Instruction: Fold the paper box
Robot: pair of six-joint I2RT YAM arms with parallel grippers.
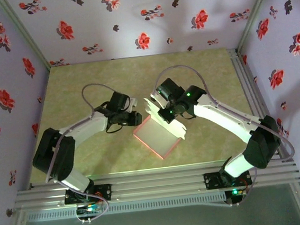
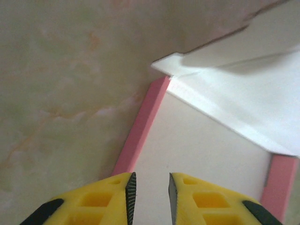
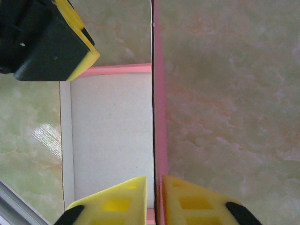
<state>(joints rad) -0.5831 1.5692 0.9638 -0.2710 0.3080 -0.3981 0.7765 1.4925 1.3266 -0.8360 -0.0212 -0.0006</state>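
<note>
The paper box (image 1: 159,137) lies partly folded at the table's middle, its whitish inside up, with low pink walls and a white flap (image 1: 167,122) standing at its far right. My left gripper (image 1: 136,117) hovers at the box's far-left corner. In its wrist view the left gripper (image 2: 150,197) is open over the whitish panel (image 2: 201,150), nothing between the fingers, with the pink wall (image 2: 140,131) just to its left. My right gripper (image 3: 153,180) straddles an upright pink wall (image 3: 159,117), narrowly open, a thin gap showing on the left side.
The marbled green table (image 1: 84,87) is boxed in by floral walls on three sides. Aluminium rails (image 1: 157,183) run along the near edge by the arm bases. The left gripper's black and yellow finger (image 3: 47,37) shows close by in the right wrist view.
</note>
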